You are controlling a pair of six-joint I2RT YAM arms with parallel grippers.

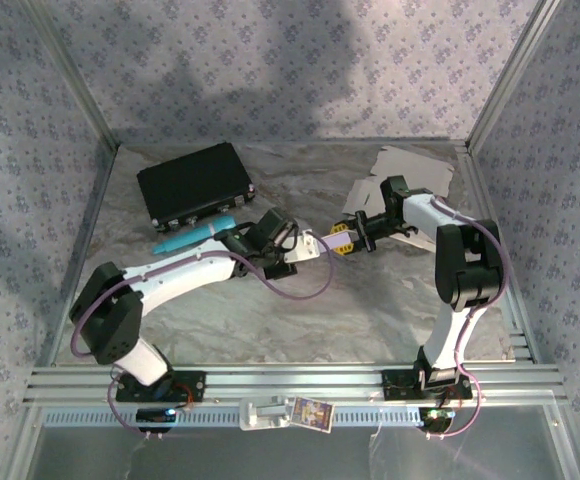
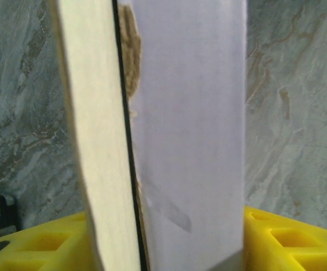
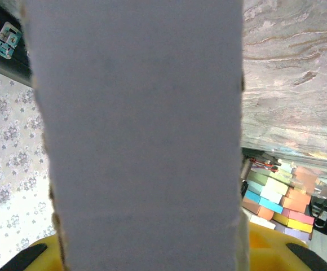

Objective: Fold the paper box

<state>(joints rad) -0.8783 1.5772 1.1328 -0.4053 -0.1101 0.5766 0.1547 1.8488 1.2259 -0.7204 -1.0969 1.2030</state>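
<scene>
Mid-fold, we find the paper box clamped between the jaws of the left gripper and of the right gripper (a panel stands edge-on beside one left jaw); next, we judge, one grip must release to tuck a flap.

A robotics lab test cell (flowery wall covering notwithstanding): aluminium frame rails at six o'clock, patterned wall panels at nine, twelve and three, a marble-look tabletop, two robot arms bolted down.
</scene>
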